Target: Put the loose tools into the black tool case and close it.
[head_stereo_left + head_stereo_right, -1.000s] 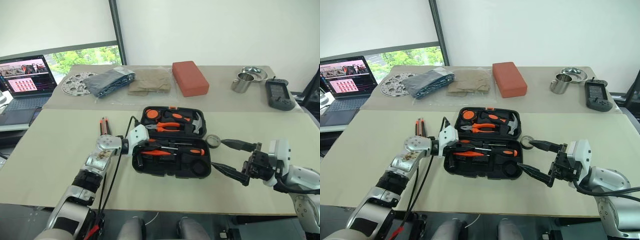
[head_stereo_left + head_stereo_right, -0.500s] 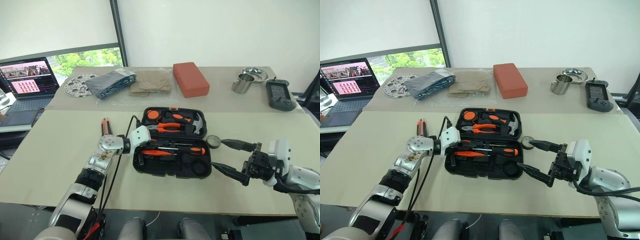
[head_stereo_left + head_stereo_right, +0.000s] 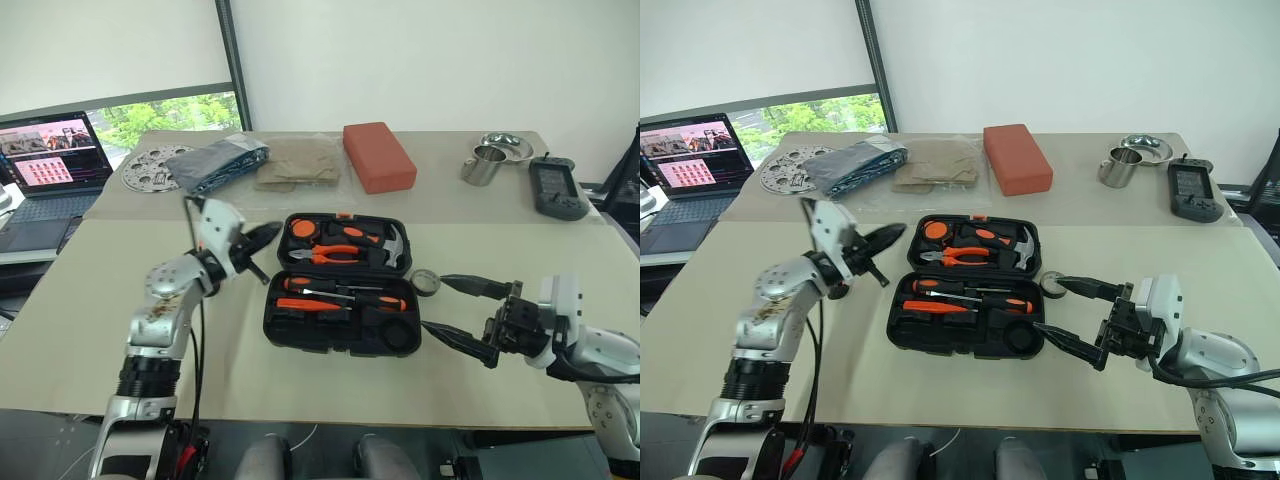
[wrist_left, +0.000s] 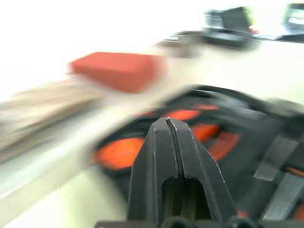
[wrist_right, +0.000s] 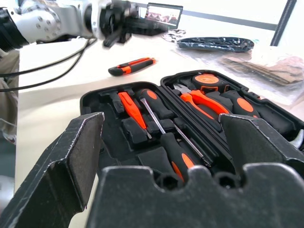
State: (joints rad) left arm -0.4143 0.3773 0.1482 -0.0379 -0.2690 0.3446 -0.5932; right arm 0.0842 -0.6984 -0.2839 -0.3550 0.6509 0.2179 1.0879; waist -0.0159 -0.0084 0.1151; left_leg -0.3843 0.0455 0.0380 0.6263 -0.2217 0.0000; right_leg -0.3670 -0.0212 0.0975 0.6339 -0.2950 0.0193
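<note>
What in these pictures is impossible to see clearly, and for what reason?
- Left wrist view: motion blur; the tools in the case cannot be told apart there.
- Eye views: the left arm covers the knife.
- Right wrist view: the right gripper hides the case's near edge.
- Eye views: the laptop is cut off by the left edge.

An office or lab: pale worktables (image 3: 90, 300), an open laptop (image 3: 45, 165) and a window (image 3: 165, 115) behind.
</note>
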